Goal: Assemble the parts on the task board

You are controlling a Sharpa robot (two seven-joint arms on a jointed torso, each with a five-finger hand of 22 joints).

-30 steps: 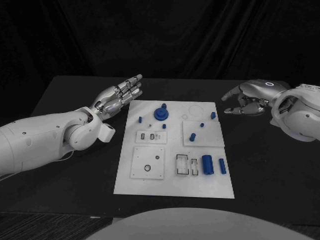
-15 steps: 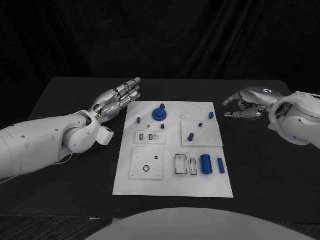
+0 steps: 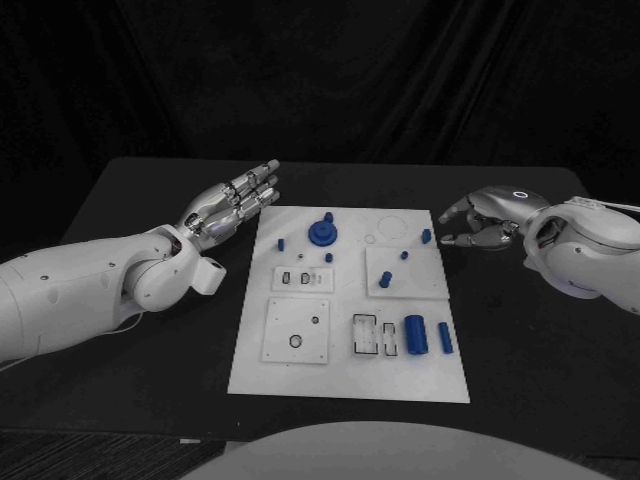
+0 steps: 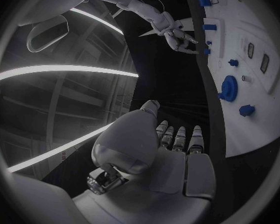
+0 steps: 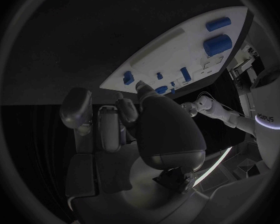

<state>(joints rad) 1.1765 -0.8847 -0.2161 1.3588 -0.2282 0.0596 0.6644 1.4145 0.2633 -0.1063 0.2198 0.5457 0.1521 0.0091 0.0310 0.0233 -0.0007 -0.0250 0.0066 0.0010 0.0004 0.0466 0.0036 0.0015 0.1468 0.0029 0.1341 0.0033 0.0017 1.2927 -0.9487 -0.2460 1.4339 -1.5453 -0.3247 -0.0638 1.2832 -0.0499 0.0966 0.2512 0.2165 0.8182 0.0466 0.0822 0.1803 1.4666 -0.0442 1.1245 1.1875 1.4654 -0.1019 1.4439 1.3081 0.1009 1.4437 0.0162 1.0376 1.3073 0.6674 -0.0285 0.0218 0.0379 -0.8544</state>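
- Task board (image 3: 346, 375) lies flat in the middle of the black surface (image 3: 147, 350), its long side running away from the robot.
- Blue gear-like part (image 3: 322, 231) stands near the board's far edge, with a small blue peg (image 3: 280, 240) to its left side in the head view.
- Two blue cylinders lie side by side near the board's right edge, a thick one (image 3: 415, 335) and a thin one (image 3: 444, 335), next to rectangular cut-outs.
- A raised white square plate (image 3: 405, 270) on the board carries a small blue pin (image 3: 385, 279); another blue peg (image 3: 425, 236) stands near the board's far right corner.
- Left robot hand (image 3: 234, 203) hovers just beside the board's far left corner, tilted sideways and fingers straight and close together, holding nothing; the left wrist view shows the same flat, empty palm (image 4: 171, 154).
- Right robot hand (image 3: 482, 222) hangs just off the board's far right corner, fingers curled inward and downward, close to the corner peg; whether anything sits between its fingertips cannot be told.
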